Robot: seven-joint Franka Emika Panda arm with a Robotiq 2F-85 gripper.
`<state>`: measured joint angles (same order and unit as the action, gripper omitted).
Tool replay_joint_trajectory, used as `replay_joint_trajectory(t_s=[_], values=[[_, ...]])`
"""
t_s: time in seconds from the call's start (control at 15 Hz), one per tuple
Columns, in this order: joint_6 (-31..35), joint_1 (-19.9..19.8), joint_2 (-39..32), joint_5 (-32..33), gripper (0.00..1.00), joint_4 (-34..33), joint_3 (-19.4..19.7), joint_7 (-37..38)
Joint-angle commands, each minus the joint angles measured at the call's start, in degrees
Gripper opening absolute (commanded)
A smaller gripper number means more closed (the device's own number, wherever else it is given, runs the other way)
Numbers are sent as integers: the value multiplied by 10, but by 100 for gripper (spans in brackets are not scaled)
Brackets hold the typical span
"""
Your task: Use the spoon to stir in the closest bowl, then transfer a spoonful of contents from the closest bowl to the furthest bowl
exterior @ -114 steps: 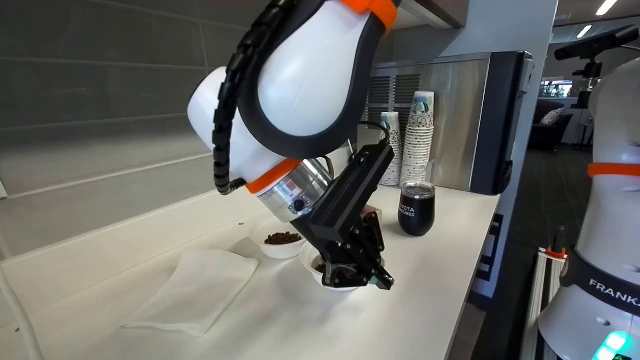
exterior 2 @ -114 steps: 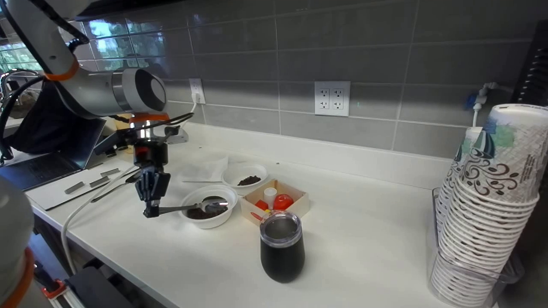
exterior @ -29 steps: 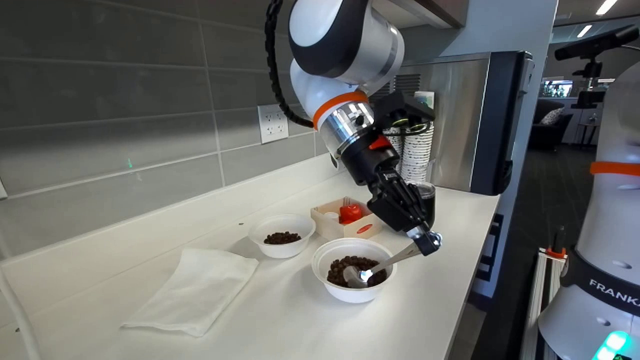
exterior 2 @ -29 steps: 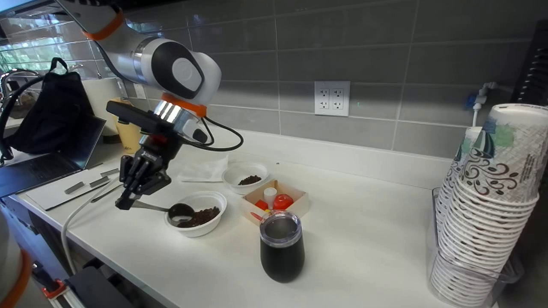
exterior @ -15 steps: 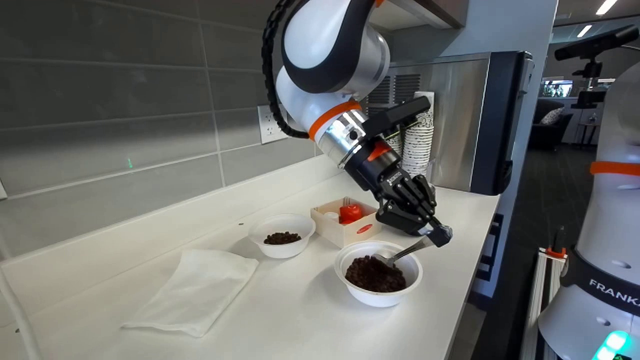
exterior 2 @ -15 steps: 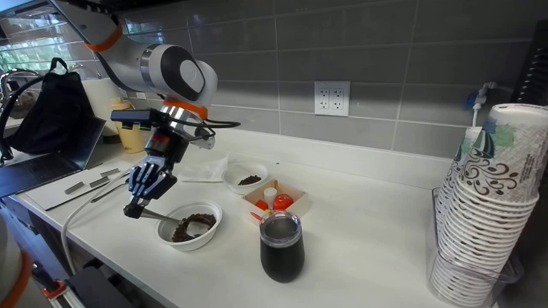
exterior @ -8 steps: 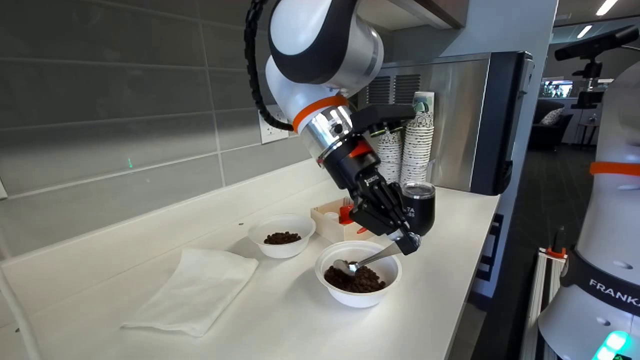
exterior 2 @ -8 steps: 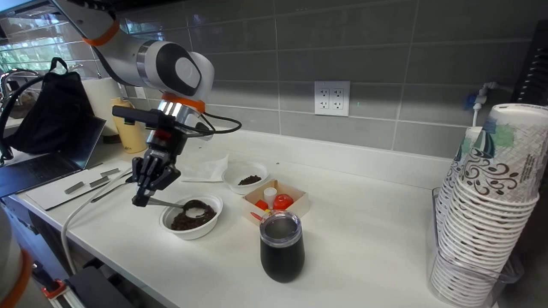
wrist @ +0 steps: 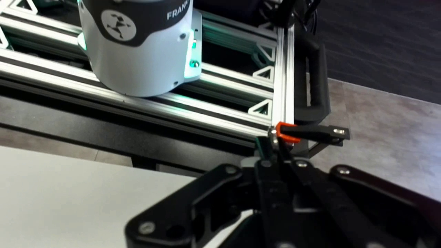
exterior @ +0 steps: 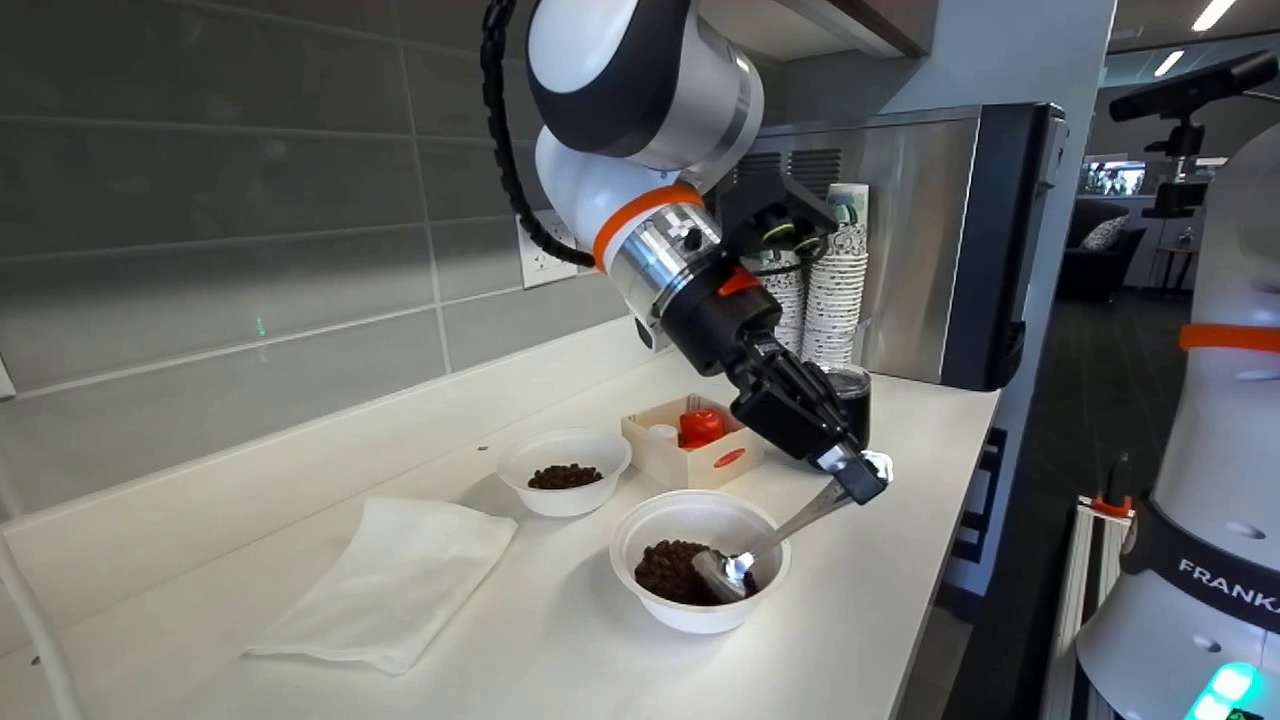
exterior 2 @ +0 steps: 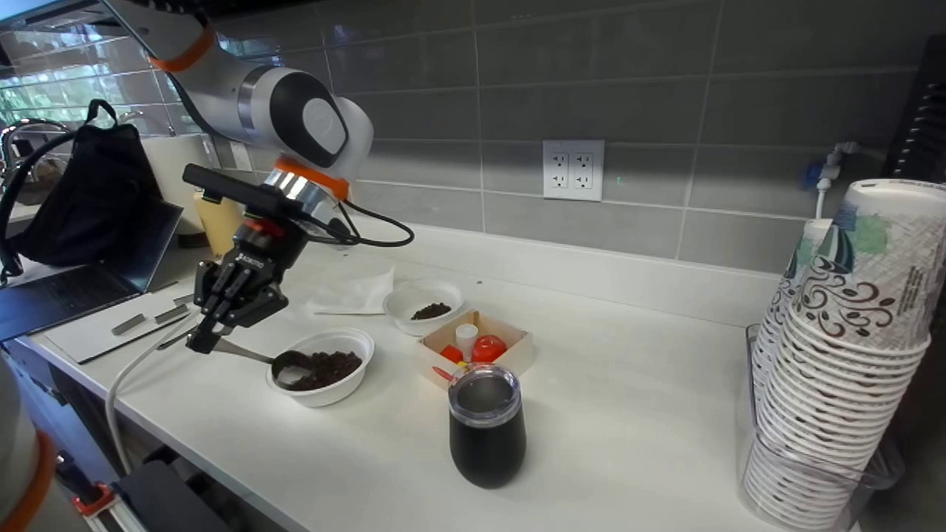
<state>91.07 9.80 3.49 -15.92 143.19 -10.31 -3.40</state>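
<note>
My gripper (exterior: pixel 862 478) is shut on the handle end of the silvery spoon (exterior: pixel 800 520), and the shiny handle end shows between the fingertips in the wrist view, by the gripper (wrist: pixel 273 143). The spoon slants down into the closest bowl (exterior: pixel 690 512), a white one. Its head touches the edge of the dark brown contents (exterior: pixel 668 570); whether it carries bits I cannot tell. Both exterior views show this, with the gripper (exterior 2: pixel 203 341) outside the rim. Behind stands the white furthest bowl (exterior 2: pixel 405 299), holding a smaller dark heap (exterior 2: pixel 431 311). Neither bowl shows in the wrist view.
A light wooden box (exterior: pixel 655 452) with red items stands beside the furthest bowl. The black tumbler (exterior 2: pixel 488 447) is near the box, partly behind the gripper in an exterior view. A white cloth (exterior: pixel 395 580) lies on the counter. Stacked paper cups (exterior 2: pixel 835 384) stand farther along.
Earlier my gripper was lower, at the closest bowl; since then it has risen, and the spoon has swept around inside. In the last half second its head moved across the heap, and the bowl slid slightly.
</note>
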Motion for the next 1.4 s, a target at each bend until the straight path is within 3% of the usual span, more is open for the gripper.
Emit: replay_joint_trajectory(t_s=[0.0,0.27,0.73,1.07,1.33], values=[[-73,-7,-9,11,1,-14,10,12],[-92,-12,-23,73,1,-19,12,121],[-60,3,-47,189,1,-34,0,278],[5,14,-57,211,1,-51,-13,290],[69,18,-68,179,1,-60,-17,237]])
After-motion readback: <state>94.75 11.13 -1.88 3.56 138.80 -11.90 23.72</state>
